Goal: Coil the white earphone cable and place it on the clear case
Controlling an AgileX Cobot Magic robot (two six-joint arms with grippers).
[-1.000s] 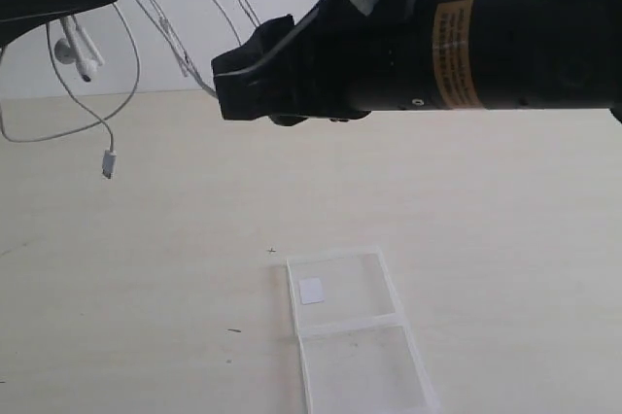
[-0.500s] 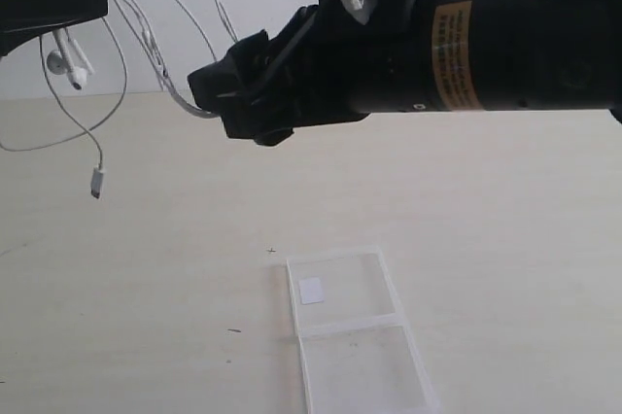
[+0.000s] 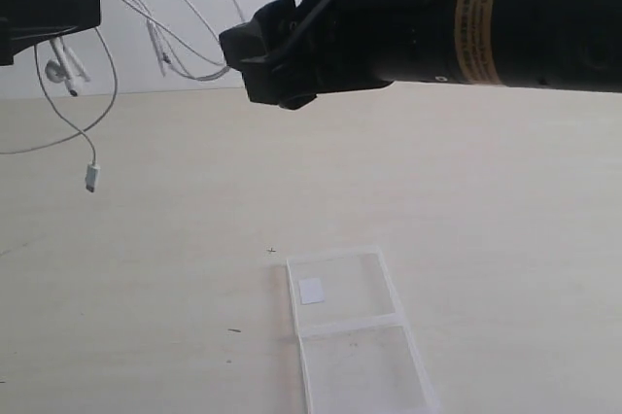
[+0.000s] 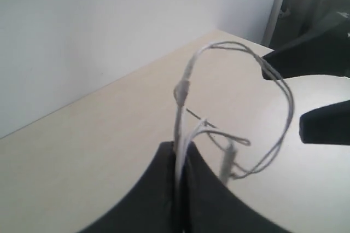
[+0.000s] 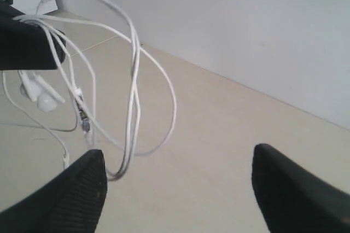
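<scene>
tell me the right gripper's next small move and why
Probably ease the right gripper forward and close it on the loops of the white earphone cable hanging just ahead of it. Its jaws stand wide open with nothing in them, the left gripper pinches the cable up in the air, and no part lies on the clear case yet.

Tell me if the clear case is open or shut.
Open: the case lies spread, both halves flat side by side on the table.
</scene>
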